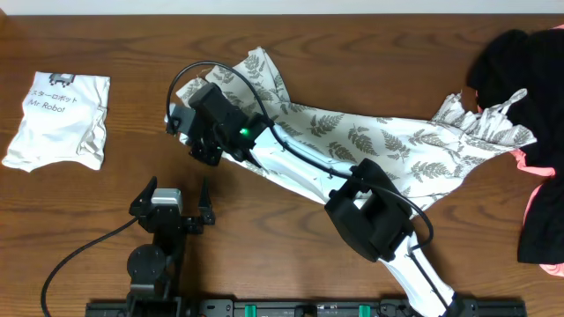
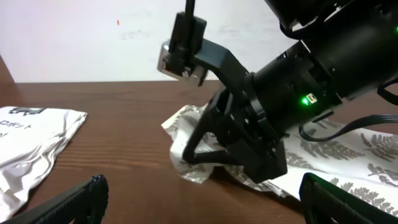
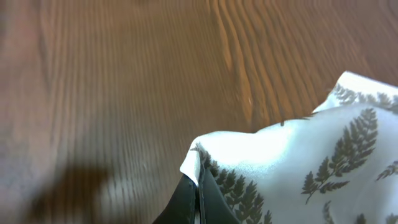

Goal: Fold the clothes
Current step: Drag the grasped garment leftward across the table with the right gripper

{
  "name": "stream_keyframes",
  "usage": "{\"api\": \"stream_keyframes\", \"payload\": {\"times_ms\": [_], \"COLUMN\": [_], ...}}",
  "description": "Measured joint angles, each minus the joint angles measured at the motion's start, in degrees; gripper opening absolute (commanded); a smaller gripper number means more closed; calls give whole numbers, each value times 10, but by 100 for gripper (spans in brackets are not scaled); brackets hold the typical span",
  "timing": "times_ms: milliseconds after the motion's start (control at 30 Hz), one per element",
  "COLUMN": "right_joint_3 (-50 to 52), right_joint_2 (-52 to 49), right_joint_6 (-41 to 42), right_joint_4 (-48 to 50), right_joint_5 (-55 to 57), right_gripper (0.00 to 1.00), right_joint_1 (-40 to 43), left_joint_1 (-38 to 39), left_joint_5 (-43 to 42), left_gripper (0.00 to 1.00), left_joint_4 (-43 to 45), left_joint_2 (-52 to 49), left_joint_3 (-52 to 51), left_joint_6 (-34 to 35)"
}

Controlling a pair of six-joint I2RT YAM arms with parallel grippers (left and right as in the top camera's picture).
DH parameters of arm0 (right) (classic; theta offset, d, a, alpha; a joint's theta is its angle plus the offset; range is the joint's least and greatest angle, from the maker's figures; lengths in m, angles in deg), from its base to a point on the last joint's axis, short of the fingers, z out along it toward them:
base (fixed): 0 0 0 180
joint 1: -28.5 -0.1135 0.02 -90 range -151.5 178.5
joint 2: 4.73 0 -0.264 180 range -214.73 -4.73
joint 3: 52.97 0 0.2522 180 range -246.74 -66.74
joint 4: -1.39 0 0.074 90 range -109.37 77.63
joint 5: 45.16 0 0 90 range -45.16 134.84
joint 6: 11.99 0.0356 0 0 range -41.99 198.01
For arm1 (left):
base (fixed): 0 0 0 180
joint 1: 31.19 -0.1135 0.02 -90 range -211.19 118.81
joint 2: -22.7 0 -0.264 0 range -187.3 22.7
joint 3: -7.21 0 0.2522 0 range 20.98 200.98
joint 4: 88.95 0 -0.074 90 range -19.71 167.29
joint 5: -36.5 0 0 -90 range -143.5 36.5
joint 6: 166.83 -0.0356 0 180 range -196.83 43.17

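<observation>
Presently, one item in hand: the clothes (image 1: 397, 145), thin white fabric printed with grey ferns. They lay rumpled on the tabletop (image 1: 70, 229) from centre out to 3 o'clock, where the far end met a black garment (image 1: 520, 66).

Right claw (image 1: 208, 151): jaws together, clamped on the fabric's edge at its 9 o'clock end, with a small bunch gathered underneath.

Left claw (image 1: 174, 195): jaws wide apart, empty, near 7 o'clock, clear of the fabric.

Shirt (image 1: 62, 119): at 9 o'clock, apart.

Risks, as judged:
- A pinch on so thin an edge could slip under a pull.
- With only one point held, the fabric would likely rope rather than fold flat.
- The 3 o'clock end could snag the black garment and drag it along.
</observation>
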Motion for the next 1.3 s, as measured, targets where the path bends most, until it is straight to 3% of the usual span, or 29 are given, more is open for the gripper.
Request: {"api": "stream_keyframes", "payload": {"times_ms": [433,467,567,667,867,1033,1300], "right_joint_3": [0,0,0,0,0,0,-3], "right_joint_2": [0,0,0,0,0,4,97], "right_joint_6": [0,0,-1,-5,-4,15,89], "right_joint_4": [18,18,19,23,45,43,-120], "right_joint_5": [-20,-20,-21,-17,3,24,131], "right_gripper": [2,14,66,80,88,87,85], "right_joint_1": [-24,-27,-34,-37,-32,-8,101], "left_joint_1": [0,0,0,0,0,0,0], "left_joint_5": [0,0,0,0,0,0,0], "left_gripper": [98,98,98,98,98,98,98], "left_joint_4": [0,0,0,0,0,0,0], "left_joint_2": [0,0,0,0,0,0,0], "left_joint_3": [0,0,0,0,0,0,0], "left_joint_6": [0,0,0,0,0,0,0]}}
